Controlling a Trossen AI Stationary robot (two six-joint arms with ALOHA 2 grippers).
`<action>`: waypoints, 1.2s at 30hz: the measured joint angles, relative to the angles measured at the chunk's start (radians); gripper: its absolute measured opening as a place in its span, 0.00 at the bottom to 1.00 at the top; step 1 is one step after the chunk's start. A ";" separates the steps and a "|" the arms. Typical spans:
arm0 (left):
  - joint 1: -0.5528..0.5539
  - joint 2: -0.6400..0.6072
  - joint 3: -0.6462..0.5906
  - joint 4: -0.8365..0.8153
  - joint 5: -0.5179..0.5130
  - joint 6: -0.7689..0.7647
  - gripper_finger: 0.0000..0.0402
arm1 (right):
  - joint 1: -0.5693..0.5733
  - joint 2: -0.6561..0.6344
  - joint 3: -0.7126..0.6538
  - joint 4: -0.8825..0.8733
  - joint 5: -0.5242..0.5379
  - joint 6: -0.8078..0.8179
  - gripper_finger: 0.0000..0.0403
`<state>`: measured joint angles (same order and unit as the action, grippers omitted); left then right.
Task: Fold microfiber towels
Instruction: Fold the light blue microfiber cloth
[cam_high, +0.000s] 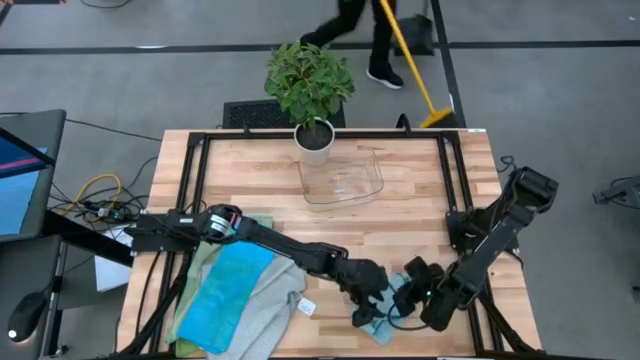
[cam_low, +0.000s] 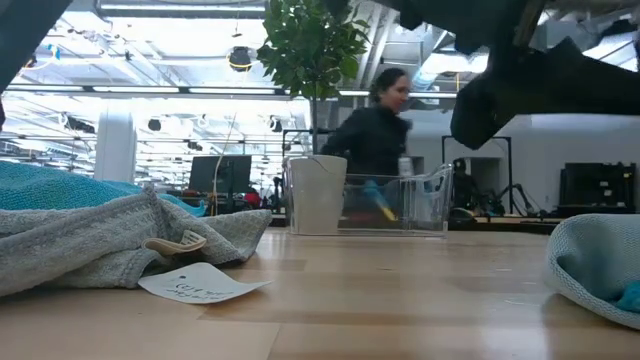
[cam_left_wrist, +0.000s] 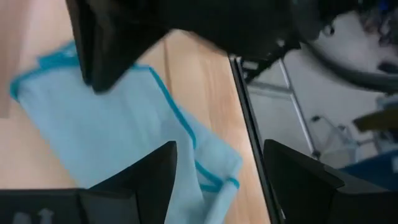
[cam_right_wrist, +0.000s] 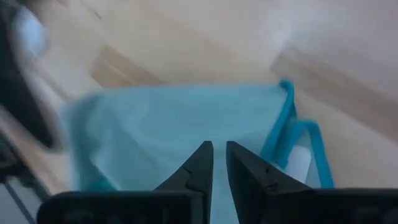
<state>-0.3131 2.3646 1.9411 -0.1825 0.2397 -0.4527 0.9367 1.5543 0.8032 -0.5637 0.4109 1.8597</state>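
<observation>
Both grippers meet at table's near edge over the light cloth (cam_high: 385, 318) w/ teal trim. Left gripper (cam_left_wrist: 217, 180): fingers apart, straddling the cloth. Right gripper (cam_right_wrist: 219, 163): fingers nearly closed (thin gap), above cloth, gripping nothing. Other towels (cam_high: 240, 295) piled left.

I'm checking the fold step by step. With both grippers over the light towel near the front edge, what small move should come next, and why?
Probably lift the right gripper clear of the light towel with teal edging. Its fingers stand slightly apart with nothing pinched between them, and the towel lies on the table. The left gripper is open above the same towel, so it looks ready for the next pinch.
</observation>
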 joint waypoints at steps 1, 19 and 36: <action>-0.009 0.003 0.000 -0.010 -0.004 0.009 0.58 | 0.000 0.021 0.000 -0.002 -0.034 0.003 0.17; -0.083 0.077 0.002 0.005 -0.053 0.033 0.58 | -0.164 -0.112 -0.008 -0.530 -0.027 -0.001 0.17; -0.046 0.008 0.004 0.185 -0.165 0.111 0.58 | 0.077 -0.028 -0.007 -0.274 -0.131 0.095 0.14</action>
<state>-0.3592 2.3724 1.9450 0.0025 0.0746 -0.3413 1.0137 1.5258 0.7966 -0.8373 0.2797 1.9544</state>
